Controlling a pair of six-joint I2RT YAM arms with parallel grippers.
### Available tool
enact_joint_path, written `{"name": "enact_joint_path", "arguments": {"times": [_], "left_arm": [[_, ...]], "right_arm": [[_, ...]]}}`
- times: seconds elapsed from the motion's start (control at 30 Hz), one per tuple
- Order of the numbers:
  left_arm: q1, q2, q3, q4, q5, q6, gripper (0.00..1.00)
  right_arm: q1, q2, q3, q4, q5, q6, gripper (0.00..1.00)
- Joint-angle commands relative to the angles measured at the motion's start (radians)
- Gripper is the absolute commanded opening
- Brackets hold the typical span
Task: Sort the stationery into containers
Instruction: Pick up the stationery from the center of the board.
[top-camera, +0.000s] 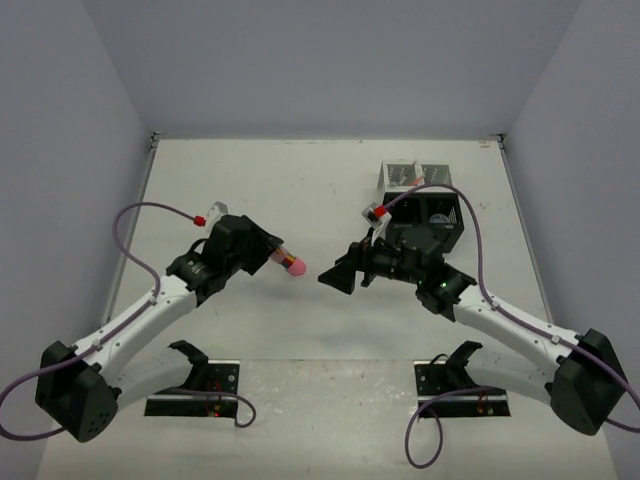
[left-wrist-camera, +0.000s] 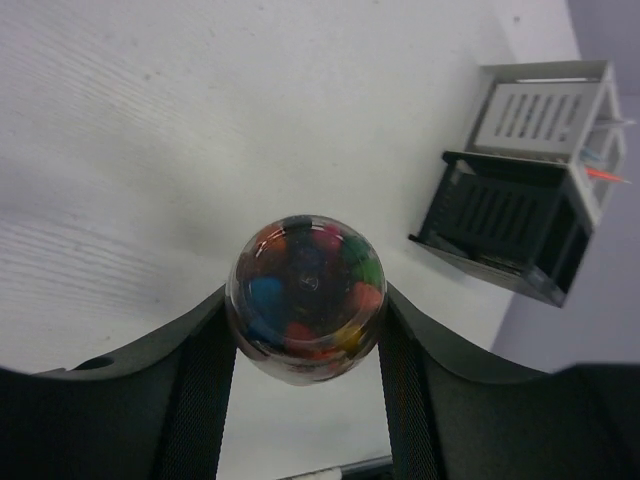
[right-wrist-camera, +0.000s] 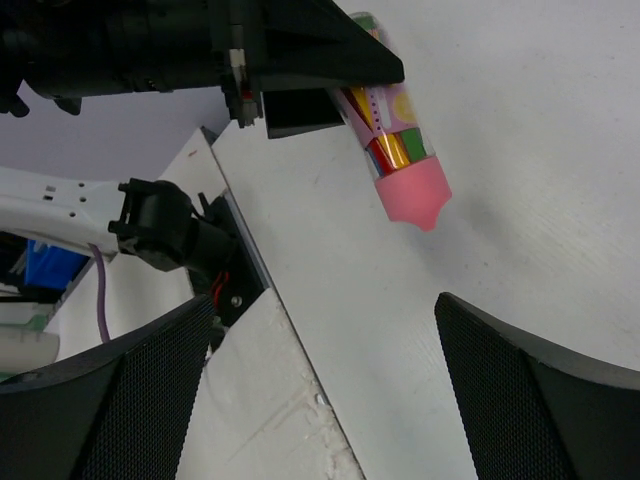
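Item in hand: clear tube with a pink cap, packed with coloured bits, held in the air over the middle of the surface, well apart from both containers
Left end effector: clamped on the tube's body, cap end pointing toward 3 o'clock
Right end effector: jaws wide apart, holding nothing, just at 3 o'clock of the cap and facing it
Containers: white container and black container side by side at 1 o'clock of the surface
Done: an orange pen and another thin piece stand in the white container; the black one's contents are too dark to tell
Left: the tube is not yet in a box; it is the only loose item that shows
Judgement: late in the sort; this looks like a handover to the arm nearer the boxes
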Motion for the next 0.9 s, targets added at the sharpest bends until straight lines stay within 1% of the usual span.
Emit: {"name": "enact_joint_path", "arguments": {"times": [0.0,0.1,0.2,0.43,0.57,0.63,0.73,0.83,0.87], "left_arm": [[0.005,-0.127,-0.050,0.121,0.105,-0.138,0.00],[0.001,-0.165,-0.103,0.184,0.179,-0.197,0.00],[-0.001,-0.209,-0.140,0.255,0.230,-0.256,0.00],[-0.006,-0.270,-0.151,0.289,0.266,-0.304,0.00],[-0.007,-0.289,-0.154,0.287,0.275,-0.321,0.00],[-0.008,-0.300,-0.163,0.284,0.280,-0.342,0.00],[-0.010,-0.319,-0.180,0.280,0.279,-0.381,0.00],[-0.014,-0.325,-0.182,0.282,0.293,-0.392,0.00],[-0.014,-0.327,-0.181,0.283,0.297,-0.397,0.00]], "right_arm": [[0.049,0.068,0.005,0.223,-0.059,0.062,0.95],[0.095,0.104,0.041,0.223,0.021,0.032,0.95],[0.113,0.118,0.034,0.261,0.093,0.037,0.95],[0.115,0.074,-0.028,0.345,0.221,0.025,0.94],[0.118,0.064,-0.024,0.331,0.225,-0.024,0.94],[0.124,0.085,-0.003,0.321,0.173,-0.057,0.94],[0.164,0.118,0.020,0.316,0.142,-0.109,0.89],[0.188,0.142,0.039,0.307,0.196,-0.125,0.77],[0.188,0.147,0.039,0.313,0.198,-0.122,0.75]]}}
